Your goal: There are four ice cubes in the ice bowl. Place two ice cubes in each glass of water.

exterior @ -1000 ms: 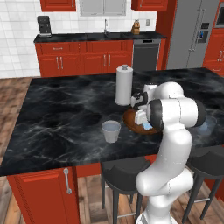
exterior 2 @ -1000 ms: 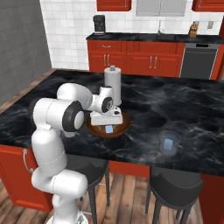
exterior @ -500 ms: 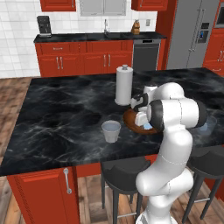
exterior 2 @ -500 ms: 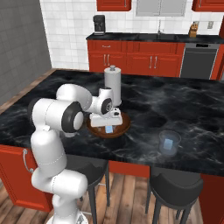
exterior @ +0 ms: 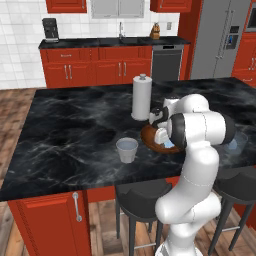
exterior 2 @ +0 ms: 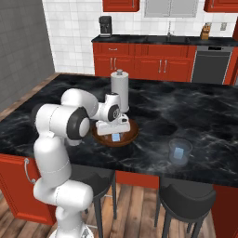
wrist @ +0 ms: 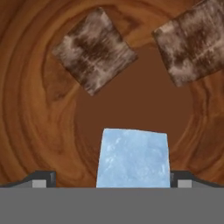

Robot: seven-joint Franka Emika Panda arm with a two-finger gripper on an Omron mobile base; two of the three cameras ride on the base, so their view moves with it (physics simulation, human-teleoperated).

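Note:
My gripper (wrist: 113, 181) hangs open, low inside the reddish-brown ice bowl (wrist: 30, 109). One pale blue ice cube (wrist: 132, 157) lies between the two fingertips (wrist: 43, 179), with a gap on the left only. Two more ice cubes (wrist: 94, 50) (wrist: 192, 46) rest farther on in the bowl and look mottled brown through the wood. From the right base view the gripper (exterior 2: 116, 126) stands over the bowl (exterior 2: 100, 135) with a blue cube (exterior 2: 115, 137) under it. One glass of water (exterior: 127, 150) stands left of the bowl (exterior: 148, 137); a second glass (exterior 2: 180, 151) stands to its right.
A tall white paper-towel roll (exterior: 142, 97) stands close behind the bowl. The black marble island (exterior: 70, 125) spreads wide to the left. Bar stools (exterior: 142, 197) sit under the near edge. Red cabinets and a dishwasher line the back wall.

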